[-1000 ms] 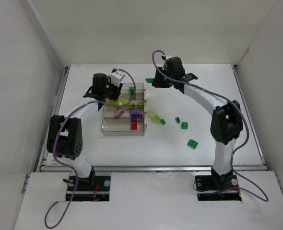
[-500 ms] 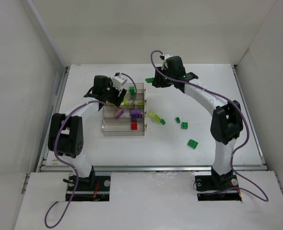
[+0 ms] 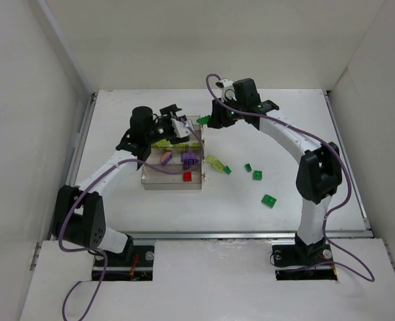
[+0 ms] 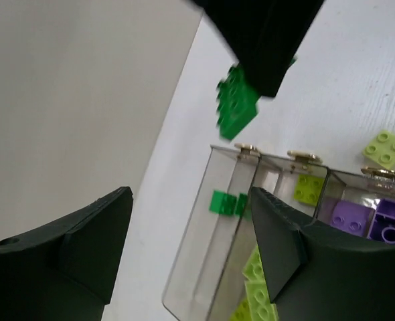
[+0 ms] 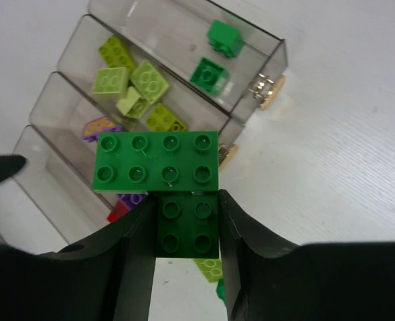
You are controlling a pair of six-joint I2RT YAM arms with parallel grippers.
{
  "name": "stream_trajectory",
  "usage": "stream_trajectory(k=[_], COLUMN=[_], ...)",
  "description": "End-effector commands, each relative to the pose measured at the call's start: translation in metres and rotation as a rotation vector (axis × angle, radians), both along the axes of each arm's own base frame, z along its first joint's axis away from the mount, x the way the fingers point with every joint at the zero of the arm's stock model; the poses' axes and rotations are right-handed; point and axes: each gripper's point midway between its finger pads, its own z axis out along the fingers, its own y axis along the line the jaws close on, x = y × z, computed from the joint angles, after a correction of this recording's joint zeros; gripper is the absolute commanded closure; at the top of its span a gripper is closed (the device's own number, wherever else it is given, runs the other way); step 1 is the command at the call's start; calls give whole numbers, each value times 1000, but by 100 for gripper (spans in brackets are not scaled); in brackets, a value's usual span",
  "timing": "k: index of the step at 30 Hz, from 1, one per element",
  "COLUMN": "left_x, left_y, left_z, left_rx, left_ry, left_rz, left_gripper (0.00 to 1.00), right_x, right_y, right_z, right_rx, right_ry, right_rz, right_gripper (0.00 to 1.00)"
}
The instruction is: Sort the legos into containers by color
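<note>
Even, diffuse light from above; the white table (image 3: 304,200) reads bright, with faint soft shadows beside the containers (image 3: 159,179). Left wrist view: right end effector dark and defocused; green lego (image 4: 236,110) beyond the containers smeared. Right wrist view sharp.

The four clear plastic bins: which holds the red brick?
The clear plastic bin nearest the arm bases: it alone holds a small red brick; the others hold green, yellow-green or purple ones.

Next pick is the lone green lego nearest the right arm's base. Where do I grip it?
Best bet: straight down, pinching the lone green lego across its long sides. It lies flat, skewed on the table, nothing beside it; turn the wrist to match.
</note>
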Motion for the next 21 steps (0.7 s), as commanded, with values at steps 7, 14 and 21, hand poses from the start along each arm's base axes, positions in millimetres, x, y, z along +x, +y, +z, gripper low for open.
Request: stream_trajectory(k=[7,14,21], left_x=[3,2,1], left_y=[-47,-56,-56], left_z=[11,16,17], left_rx=[149,134,107], left_ry=[-221,-244,-201], left_rz=[-251,-279,-244], left_gripper=[34,58,100], right_x=[-23,-36,-37], right_y=[36,50,50], right_z=[41,37,33], right_rx=[116,112,108], right_ry=[-23,-8,0], right_rz=[145,171,171], right_gripper=[100,100,100])
